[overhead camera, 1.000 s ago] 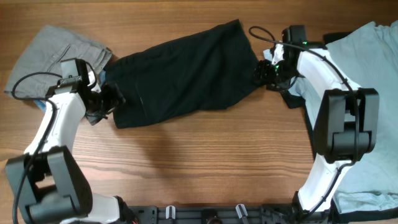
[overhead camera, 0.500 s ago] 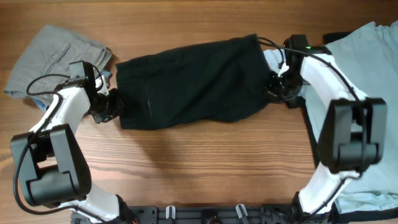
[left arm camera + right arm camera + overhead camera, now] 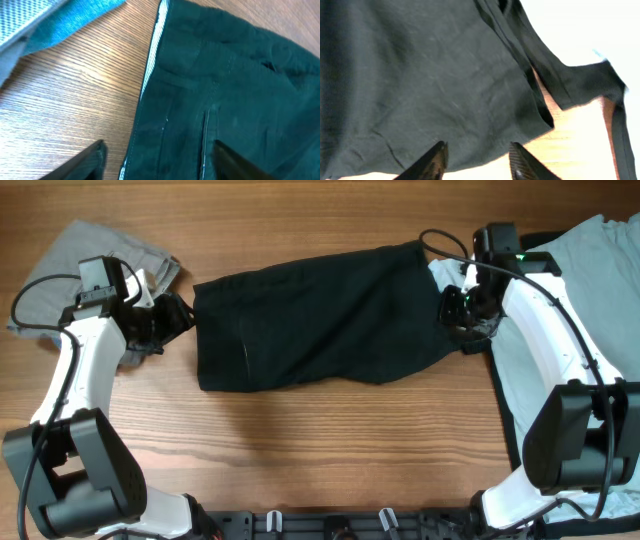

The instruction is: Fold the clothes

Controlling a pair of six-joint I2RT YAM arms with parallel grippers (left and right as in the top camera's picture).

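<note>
Wood table (image 3: 300, 450) fills the overhead view, w/ the black garment (image 3: 320, 315) spread across its middle, long axis left-right and a bit skewed, the right end lying farther than the left. Grey trousers (image 3: 70, 250) sit bunched at far left, and a light blue tee (image 3: 590, 270) covers the right edge. We have the left gripper (image 3: 170, 315) just beside the garment's left hem. In the wrist view its fingers (image 3: 95, 152) are spread wide w/ nothing between them, so it's released, hovering over hem and bare wood. The right gripper (image 3: 462, 310) is at the garment's right end. Its fingers (image 3: 439, 152) are also apart over black fabric, empty as far as we can tell. We judge the next step is pinching both ends to start a fold, and several things could spoil it. The skew means a fold made now would come out crooked unless we square the cloth first. On the right, the edge of another black cloth shows from under the tee, on the wood, so a low grasp could catch the tee too, or take only that edge and leave the garment behind. On the left, a pinch too close to the hem may slip off or take one layer only. We can't tell how many layers lie there.
</note>
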